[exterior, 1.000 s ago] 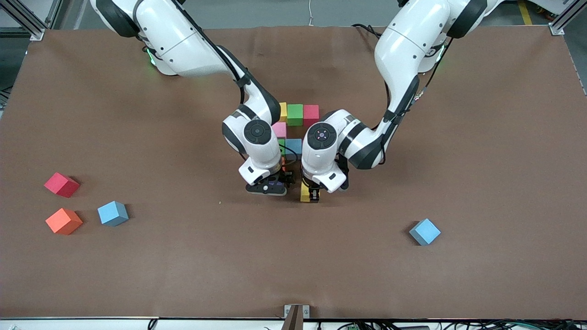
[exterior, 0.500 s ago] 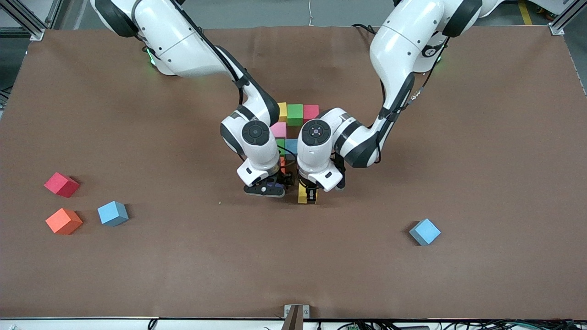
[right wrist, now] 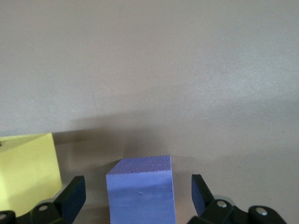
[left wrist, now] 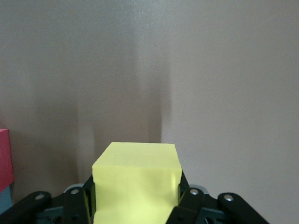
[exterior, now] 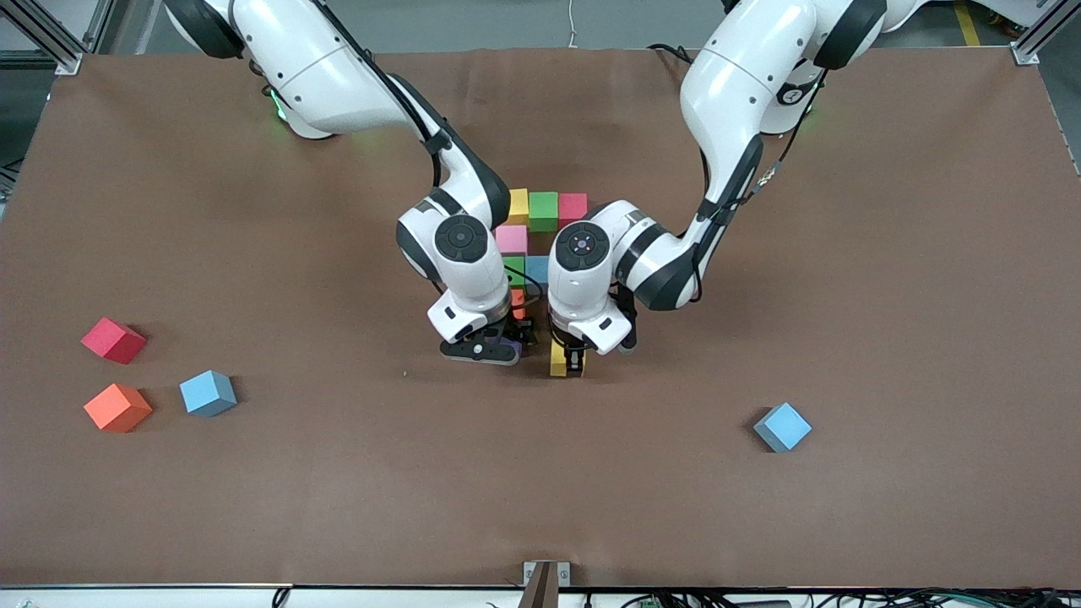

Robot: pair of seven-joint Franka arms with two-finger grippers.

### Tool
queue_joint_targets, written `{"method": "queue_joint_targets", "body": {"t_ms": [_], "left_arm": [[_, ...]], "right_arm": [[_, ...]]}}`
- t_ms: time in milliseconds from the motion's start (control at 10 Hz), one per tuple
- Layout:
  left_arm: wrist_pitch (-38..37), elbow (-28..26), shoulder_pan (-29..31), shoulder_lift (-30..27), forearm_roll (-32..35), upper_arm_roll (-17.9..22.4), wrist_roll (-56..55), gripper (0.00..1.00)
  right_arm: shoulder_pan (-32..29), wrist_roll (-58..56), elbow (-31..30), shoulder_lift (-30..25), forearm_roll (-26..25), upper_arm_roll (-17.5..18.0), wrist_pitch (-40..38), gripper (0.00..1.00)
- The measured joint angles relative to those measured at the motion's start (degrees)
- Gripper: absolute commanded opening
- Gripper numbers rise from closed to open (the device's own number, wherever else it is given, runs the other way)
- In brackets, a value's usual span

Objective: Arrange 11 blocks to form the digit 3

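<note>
Thirteen blocks show on the table (exterior: 844, 211).

- **Yellow:** two, a yellow block (exterior: 518, 205) and a second yellow one (exterior: 558, 361).
- **Green:** two, a green block (exterior: 543, 211) and another green one (exterior: 514, 271).
- **Red:** two, a red block (exterior: 573, 208) and another red one (exterior: 113, 340).
- **Blue:** three, a blue block (exterior: 538, 268), a second blue one (exterior: 209, 393) and a third blue one (exterior: 782, 426).
- **Pink:** one pink block (exterior: 512, 239).
- **Purple:** one purple block (right wrist: 140, 191).
- **Orange:** one orange block (exterior: 117, 407).
- **Uncertain colour:** one half-hidden orange-red block (exterior: 517, 297).

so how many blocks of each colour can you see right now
yellow blocks: 2
green blocks: 2
red blocks: 2
blue blocks: 3
orange blocks: 2, one mostly hidden between the arms
pink block: 1
purple block: 1
total: 13
</note>
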Motion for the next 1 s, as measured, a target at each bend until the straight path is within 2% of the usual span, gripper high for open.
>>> {"method": "queue_joint_targets", "body": {"t_ms": [200,500,800,1000], "left_arm": [[0.0,0.1,-0.1,0.0,0.0,0.0,0.0,0.24],[0.0,0.4,-0.7,0.3,0.0,0.0,-1.9,0.24],[0.0,1.8,-1.7,1.7,0.0,0.0,-2.6,0.24],[0.5,1.9,-2.5,2.7,0.0,0.0,-2.6,0.24]], "right_arm": [[-2.6,-0.8,-1.2,-4.2,2.1,0.5,-3.7,1.00],[-14.4,-9.2,-1.7,-13.1,4.6,3.5,-16.8,1.00],[-26.9,-24.6,-2.0,-19.6,5.7,4.0,-25.4,1.00],[-31.3,-27.6,0.6,-22.1,5.8,4.0,-31.9,1.00]]}}
